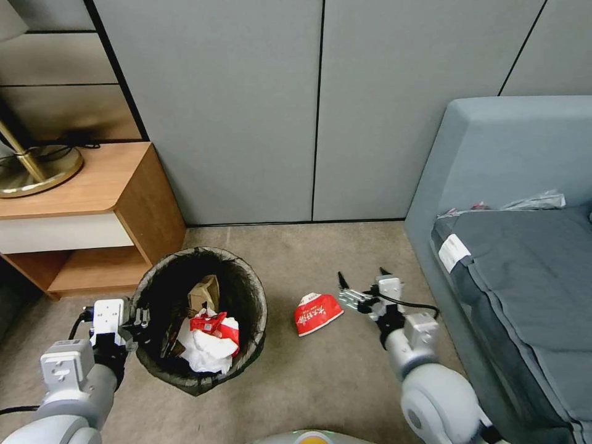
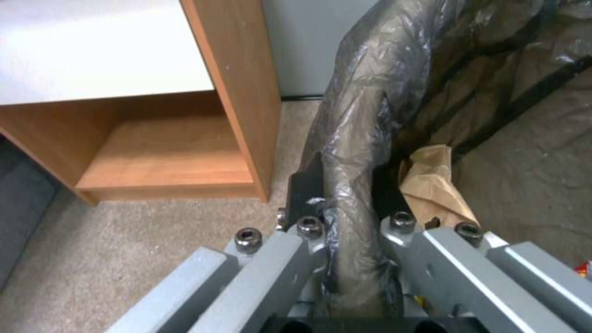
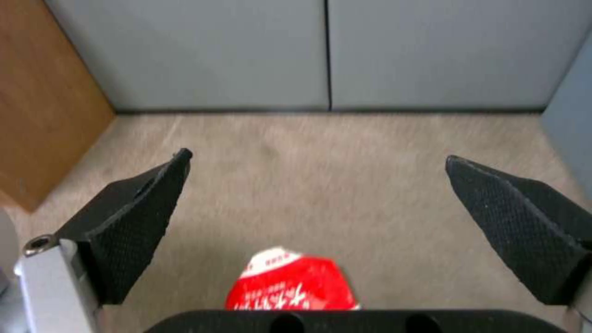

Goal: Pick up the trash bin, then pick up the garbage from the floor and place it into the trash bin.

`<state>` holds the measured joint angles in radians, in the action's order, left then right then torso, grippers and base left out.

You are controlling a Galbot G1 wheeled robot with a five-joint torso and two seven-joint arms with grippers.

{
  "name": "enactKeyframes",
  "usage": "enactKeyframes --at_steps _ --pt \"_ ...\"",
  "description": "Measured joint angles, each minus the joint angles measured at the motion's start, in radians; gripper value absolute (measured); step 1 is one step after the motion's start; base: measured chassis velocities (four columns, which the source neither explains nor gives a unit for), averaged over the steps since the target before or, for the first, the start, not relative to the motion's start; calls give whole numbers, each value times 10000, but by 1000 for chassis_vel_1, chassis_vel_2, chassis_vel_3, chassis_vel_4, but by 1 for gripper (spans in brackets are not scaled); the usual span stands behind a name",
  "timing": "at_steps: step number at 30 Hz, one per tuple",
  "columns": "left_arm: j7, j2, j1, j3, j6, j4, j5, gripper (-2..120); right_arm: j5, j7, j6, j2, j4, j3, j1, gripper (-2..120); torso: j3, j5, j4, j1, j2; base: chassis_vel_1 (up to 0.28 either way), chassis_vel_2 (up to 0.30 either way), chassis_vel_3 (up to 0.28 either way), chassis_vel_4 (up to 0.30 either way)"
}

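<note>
Right gripper [image 1: 361, 285], jaws wide open and empty, hovers just right of the red carton [image 1: 316, 312] on the floor; left gripper [image 2: 345, 222] clamps the bin [image 1: 200, 311] rim

The right gripper [image 3: 317, 169] hangs over the carpet [image 3: 321, 171] with its two black textured fingers [image 3: 132, 217] spread wide apart, nothing between them but open floor. A red-and-white carton [image 3: 290, 282] lies flat on the carpet just below the gripper's base, red face up with white lettering, its white end pointing toward the wall; neither finger touches it. Past the fingertips the carpet runs to a grey panelled wall [image 3: 247, 51], a dark seam splitting the panels. A wooden cabinet side [image 3: 43, 115] stands at one edge of the floor, meeting the wall in the corner, and a grey-blue surface [image 3: 576, 134] closes the opposite edge.
</note>
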<state>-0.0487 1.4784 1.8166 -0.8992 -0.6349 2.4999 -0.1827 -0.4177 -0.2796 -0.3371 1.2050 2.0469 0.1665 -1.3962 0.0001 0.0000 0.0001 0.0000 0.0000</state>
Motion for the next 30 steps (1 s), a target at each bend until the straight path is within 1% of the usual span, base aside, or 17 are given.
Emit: enactKeyframes --at_steps 2,3,4,5,10,11,13,15,17,18,21,23,25,27,29,30 --pt "12 8 30 0 -6 0 5 1 -275 0 -93 -21 -378 -172 227 100 0 0 0 0 0 0 0 0 0" --pt "12 8 30 0 -6 0 5 1 -275 0 -93 -21 -378 -172 227 100 0 0 0 0 0 0 0 0 0" --pt "22 18 43 1 -9 0 12 1 -561 0 -200 -23 -722 -311 414 100 0 0 -1 0 0 0 0 0 0" --pt "22 18 43 1 -9 0 12 1 -561 0 -200 -23 -722 -311 414 100 0 0 -1 0 0 0 0 0 0" --pt "114 13 0 16 -71 0 27 1 -1024 11 -390 157 -1987 -665 1142 100 0 0 -1 0 0 0 0 0 0" --pt "114 13 0 16 -71 0 27 1 -1024 11 -390 157 -1987 -665 1142 100 0 0 -1 0 0 0 0 0 0" --pt "147 -4 -30 58 -117 0 26 1 -1237 -31 -415 308 -2607 -797 1487 100 0 -1 -2 0 0 0 0 0 0" --pt "147 -4 -28 61 -120 0 25 1 -1265 -43 -424 321 -2650 -806 1511 100 0 -1 -1 0 0 0 0 0 0" --pt "149 -6 36 79 -128 0 43 1 -1733 -296 -585 552 -3290 -926 1911 100 0 -1 -1 0 0 0 0 0 0" --pt "149 -6 36 79 -128 0 43 1 -1733 -296 -585 552 -3290 -926 1911 100 0 -1 -1 0 0 0 0 0 0" --pt "155 -19 53 79 -128 0 63 1 -2267 -558 -713 844 -4141 -1043 2421 100 0 -1 -1 0 0 0 0 0 0" --pt "156 -20 53 80 -128 0 64 1 -2338 -593 -724 904 -4302 -1058 2517 100 0 1 -1 0 0 0 0 0 0" --pt "185 0 69 108 -152 0 66 1 -2630 -789 -734 1115 -4921 -1130 2873 100 0 -1 0 0 0 0 0 0 0" --pt "188 6 75 111 -155 0 67 1 -2665 -810 -735 1136 -4985 -1138 2907 100 0 0 0 0 0 0 0 0 0" --pt "196 39 111 119 -166 0 80 1 -2899 -910 -737 1321 -5564 -1226 3249 100 -1 -1 1 0 0 0 0 0 0" --pt "196 39 111 119 -166 0 80 1 -2899 -910 -737 1321 -5564 -1226 3249 100 -1 -1 1 0 0 0 0 0 0"
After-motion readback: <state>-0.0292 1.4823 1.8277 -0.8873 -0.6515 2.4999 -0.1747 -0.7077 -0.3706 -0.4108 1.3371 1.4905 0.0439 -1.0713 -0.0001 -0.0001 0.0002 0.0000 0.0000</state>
